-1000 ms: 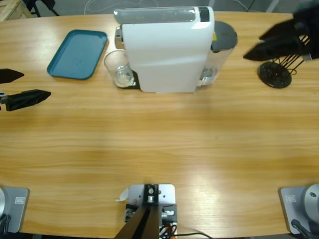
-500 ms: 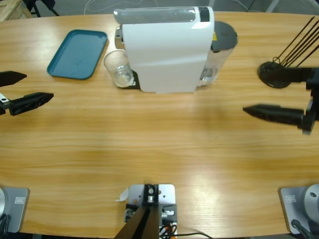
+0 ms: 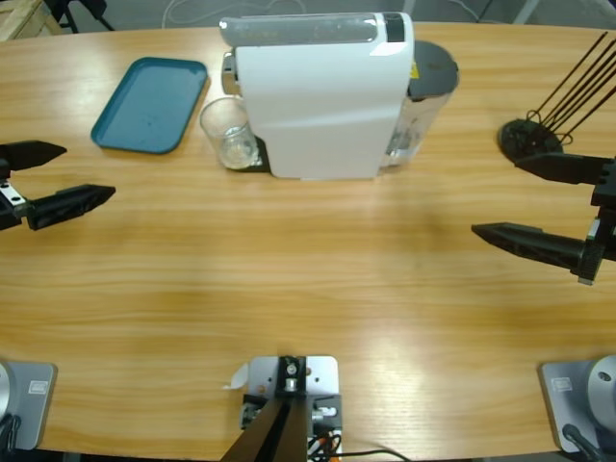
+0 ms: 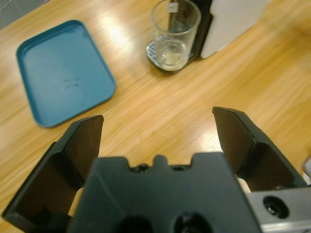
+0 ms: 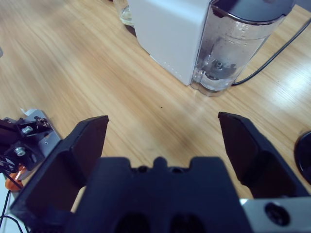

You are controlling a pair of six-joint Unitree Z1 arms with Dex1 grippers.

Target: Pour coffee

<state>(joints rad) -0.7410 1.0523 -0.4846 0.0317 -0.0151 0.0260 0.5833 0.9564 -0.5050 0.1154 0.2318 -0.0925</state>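
A white coffee machine point(image 3: 318, 96) stands at the table's far middle, its clear water tank point(image 5: 238, 46) at its right end. An empty clear glass point(image 3: 229, 133) sits on the drip tray at the machine's left end, seen too in the left wrist view as the glass point(image 4: 175, 34). My left gripper point(image 3: 63, 175) hovers open at the table's left edge, well short of the glass, nothing between its jaws. My right gripper point(image 3: 525, 200) is open at the right edge, facing the machine, holding nothing.
A teal tray point(image 3: 151, 104) lies empty left of the glass. A black wire rack with a round base point(image 3: 529, 140) stands at the far right, just behind the right gripper. A dark cable point(image 5: 272, 53) runs from the machine's tank end.
The right gripper swung down from beside the wire rack to the right edge, then settled slightly. The left gripper crept a little to the right.
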